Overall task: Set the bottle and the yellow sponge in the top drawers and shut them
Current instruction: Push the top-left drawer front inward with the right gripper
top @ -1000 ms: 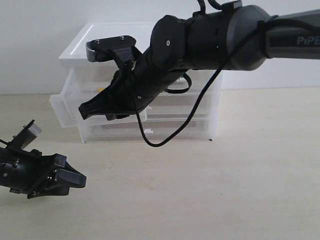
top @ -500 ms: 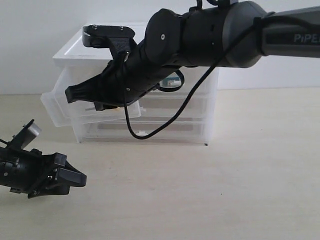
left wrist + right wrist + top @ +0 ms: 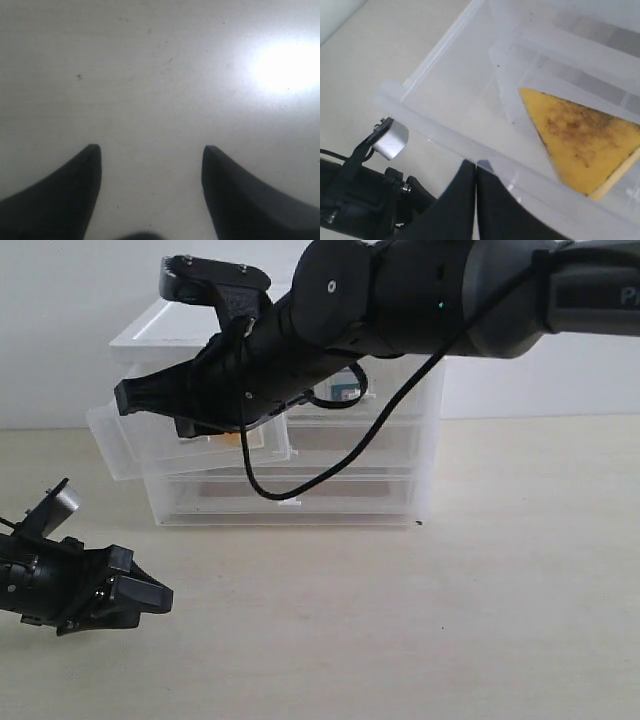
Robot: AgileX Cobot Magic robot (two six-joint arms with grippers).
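the right arm [image 3: 420, 300] comes in high, over the top of the drawer box [image 3: 400, 480], and bends down past its front. the right gripper [image 3: 122, 396] points out past the front of the box, at the side where one of the top drawers [image 3: 115, 440] is pulled out and tips a little. up close, the right gripper's [image 3: 476, 169] two fingers are pressed together right at the front rim of that drawer [image 3: 420, 117]. i cannot tell if they pinch its little tab.

the yellow sponge [image 3: 580, 142] lies flat inside the pulled-out drawer, and from outside the box it shows as a small yellow spot [image 3: 228, 437] under the arm. a bit of the bottle [image 3: 345, 392] label shows through the top row of the box, on the other half, behind the arm's black cable [image 3: 300, 490].

the left gripper [image 3: 160, 597] lies low over the table [image 3: 450, 620], well apart from the front of the box, and its fingers [image 3: 75, 190] are spread apart with nothing between them.
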